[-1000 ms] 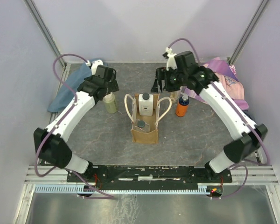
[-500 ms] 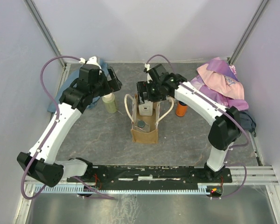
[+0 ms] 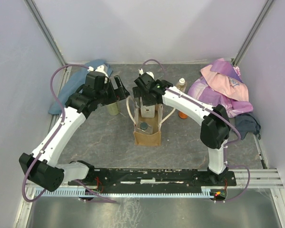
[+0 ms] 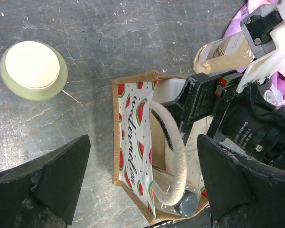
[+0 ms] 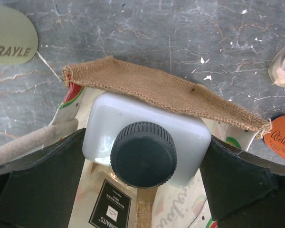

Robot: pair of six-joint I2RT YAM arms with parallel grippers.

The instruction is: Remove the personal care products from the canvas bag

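Found a grey marbled table (image 3: 99,137) under it all. Saw the left arm (image 3: 66,126) and the right arm (image 3: 190,104), both white, bent in over it from the near edge. Noted the left gripper (image 3: 121,90) released, hanging just left of the canvas bag (image 3: 147,137), its fingers (image 4: 52,183) spread wide over bare table and the bag's side, gripping nothing. Noted the right gripper (image 3: 148,100) likewise released, down at the bag's far end, its pads (image 5: 38,190) wide apart on either side of the white bottle (image 5: 104,126); could not tell whether touching it. Spotted a pink-purple cloth (image 3: 223,85) heaped in the far right corner, a blue cloth (image 3: 73,88) at the far left, a smaller dark cloth (image 3: 249,124) by the right edge. Found the bag upright at mid-table, tan burlap at the ends, watermelon print on the outside of the side panels, mouth open, cream handles (image 4: 175,156) looping over the rim. Found the white bottle still inside, upright against the bag's far wall, dark ribbed cap (image 5: 142,154) facing the right wrist camera. Saw a green bottle (image 4: 32,66) with a cream cap out on the table, upright, near the bag's left side but apart from it. Saw a pale bottle (image 3: 181,84) standing beyond the right arm toward the back, and an orange bottle (image 3: 182,114) right of the bag, half hidden under that arm. Made out, smallest of all, a dark-lidded jar (image 3: 143,126) down in the bag's near end.
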